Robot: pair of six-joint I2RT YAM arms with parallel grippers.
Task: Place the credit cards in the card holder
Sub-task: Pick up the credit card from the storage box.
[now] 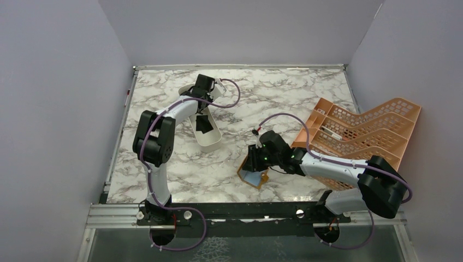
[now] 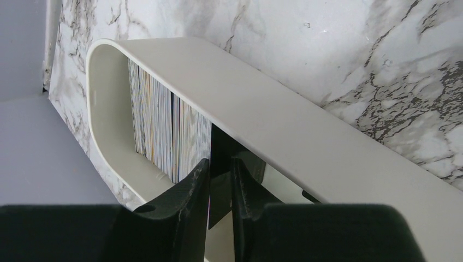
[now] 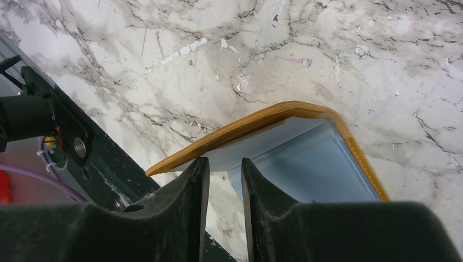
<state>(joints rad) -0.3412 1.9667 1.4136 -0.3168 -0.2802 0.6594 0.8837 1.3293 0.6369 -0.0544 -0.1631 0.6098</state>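
Observation:
A white oval tray [image 1: 210,143] holds the credit cards, with black ones [image 1: 203,124] lying in it. In the left wrist view several cards stand on edge in a packed row [image 2: 169,136] inside the tray [image 2: 273,109]. My left gripper [image 2: 220,162] reaches into the tray [image 1: 201,98]. Its fingers sit close to the end of the packed row, above a black card [image 2: 219,139], and a sliver of light shows beside the card. The orange-tan card holder [image 1: 254,177] lies open, one flap [image 3: 262,117] raised and its inside [image 3: 311,164] pale blue. My right gripper [image 3: 223,162] is open at the holder's edge [image 1: 252,164], pinching nothing.
A large orange lattice rack [image 1: 360,131] lies at the right, just behind my right arm. The black front rail [image 3: 65,136] of the table runs close to the card holder. Grey walls enclose the marble table on three sides.

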